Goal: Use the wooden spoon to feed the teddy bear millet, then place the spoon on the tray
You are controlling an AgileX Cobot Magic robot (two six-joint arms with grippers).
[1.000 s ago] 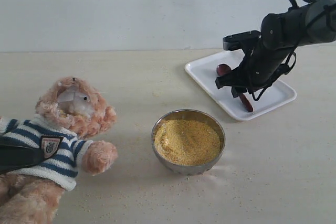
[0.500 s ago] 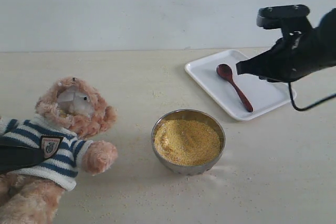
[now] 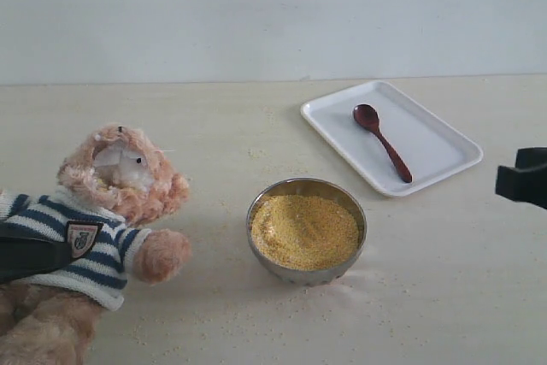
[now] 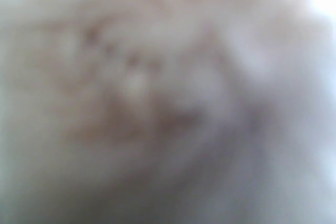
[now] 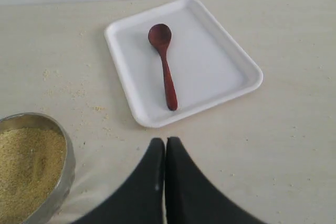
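While the wooden spoon point(image 3: 382, 142) lies on the tray point(image 3: 440, 138), the right gripper point(image 5: 165, 148) is held shut and empty, apart from it.

Placed diagonally at the upper right of the exterior view, the spoon is touched by nothing, so the putting-away step is judged done. The right gripper's jaws are pressed together with nothing between them, clear of the tray. The millet point(image 3: 303, 230) is held in a steel bowl point(image 3: 304, 276) at lower centre, with stray grains scattered around it. The teddy bear point(image 3: 115, 203) is propped at lower left, with a dark left-arm part point(image 3: 30, 258) laid across its sweater, probably to steady it. Only blurred fur is shown by the left wrist view, so whether the left gripper is open or closed cannot be told.
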